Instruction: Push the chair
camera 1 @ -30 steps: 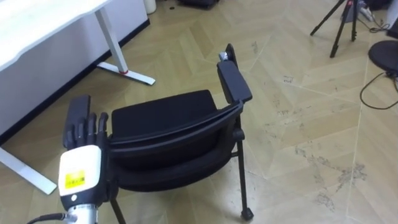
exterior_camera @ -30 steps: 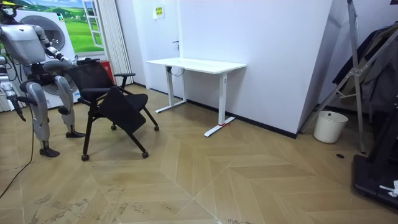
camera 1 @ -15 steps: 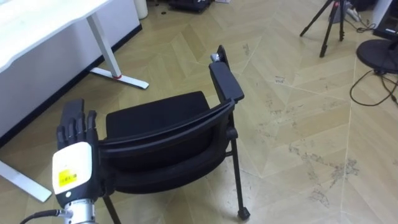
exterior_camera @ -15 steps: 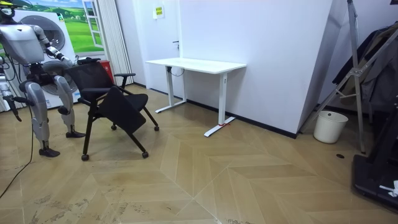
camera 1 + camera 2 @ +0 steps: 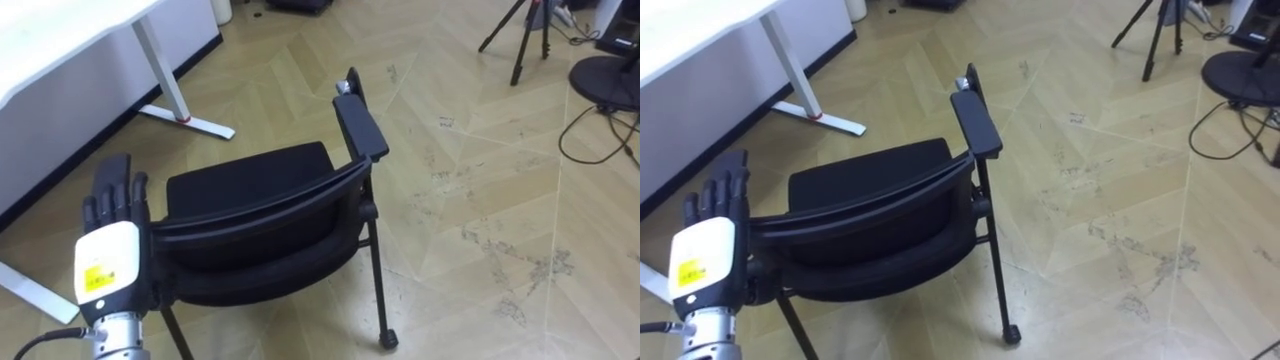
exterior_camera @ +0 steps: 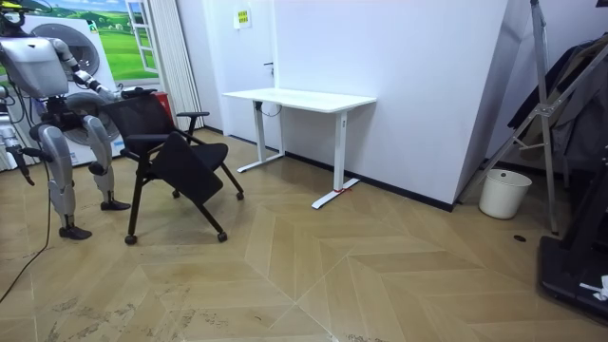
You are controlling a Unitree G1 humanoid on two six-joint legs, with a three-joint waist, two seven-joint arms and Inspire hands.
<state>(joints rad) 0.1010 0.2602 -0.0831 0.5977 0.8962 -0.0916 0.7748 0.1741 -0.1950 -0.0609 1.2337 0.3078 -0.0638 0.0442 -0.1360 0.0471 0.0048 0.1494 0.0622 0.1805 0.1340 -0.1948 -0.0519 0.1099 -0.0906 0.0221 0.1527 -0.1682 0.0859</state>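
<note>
Pressing flat against the left end of the chair [image 5: 255,215] backrest, the left hand [image 5: 107,268] sits at about 8 o'clock in the left eye view. Its fingers [image 5: 110,190] are straight and point up past the top rail; they are open, not wrapped round it. My reading is that a flat palm high on the back suits a rolling shove, with no grasp needed.

- Chair: black, at the view's centre, seat facing away from the robot. Its right armrest [image 5: 360,128] juts toward 1 o'clock and a caster [image 5: 385,340] is on the floor at 5 o'clock.
- Contact is at one end of the backrest only, so the chair is likely to swing toward the armrest side unless the push is kept straight.
- The white desk [image 5: 60,35] lies at 10 o'clock. Its foot bar [image 5: 190,122] is near the seat's far left corner but apart from it, and it is the thing to steer past.

Surface: pale herringbone wood floor [image 5: 470,170], scuffed at 3 o'clock. It is hard and level, so the chair should roll easily.

Room: a tripod [image 5: 520,40] stands at 1 o'clock and a dark round stand base [image 5: 605,75] with a loose cable at 2 o'clock. In the room view the robot stands upright behind the chair at 9 o'clock, the desk is against a white wall [image 6: 418,95], and a pale bin [image 6: 503,193] sits at 3 o'clock — well apart.
</note>
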